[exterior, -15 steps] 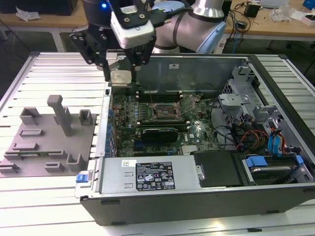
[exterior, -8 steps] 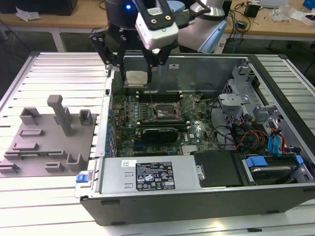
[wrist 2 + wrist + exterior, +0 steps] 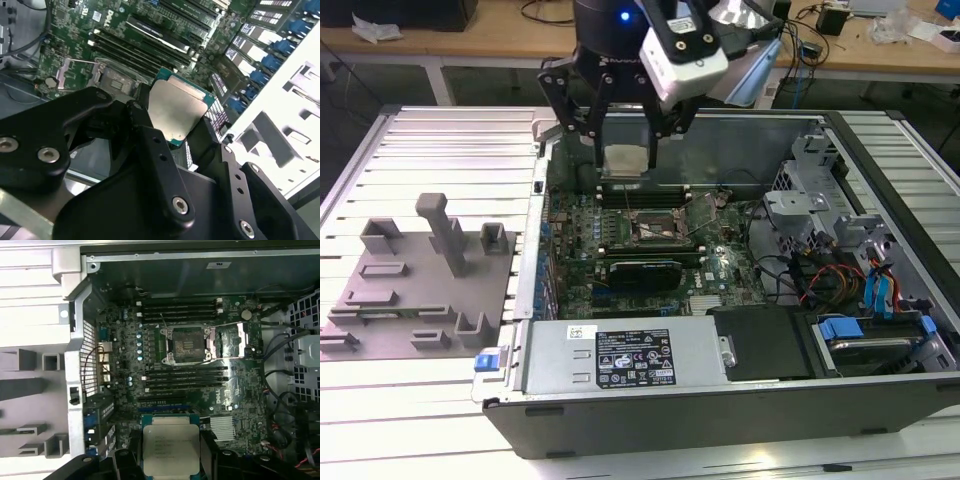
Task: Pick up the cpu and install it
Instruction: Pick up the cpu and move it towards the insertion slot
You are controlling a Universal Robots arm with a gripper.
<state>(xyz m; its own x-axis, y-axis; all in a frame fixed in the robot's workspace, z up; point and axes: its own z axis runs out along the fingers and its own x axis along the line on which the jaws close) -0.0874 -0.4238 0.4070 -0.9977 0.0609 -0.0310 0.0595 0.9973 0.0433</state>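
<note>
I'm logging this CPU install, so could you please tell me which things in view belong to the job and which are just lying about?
Part of the job: flat square silver-topped cpu, gripped in the black hand; open black square socket on the green motherboard.
Just lying about: grey plastic fixture plate with blocks; silver power supply box; blue plastic drive tabs.

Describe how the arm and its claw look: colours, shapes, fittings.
The claw is matt black, built from flat hinged links with rounded ends, pinned by silver screws. Above it, in the exterior view, sits a white box-shaped housing with a black face, and a blue light glows on the dark wrist.
</note>
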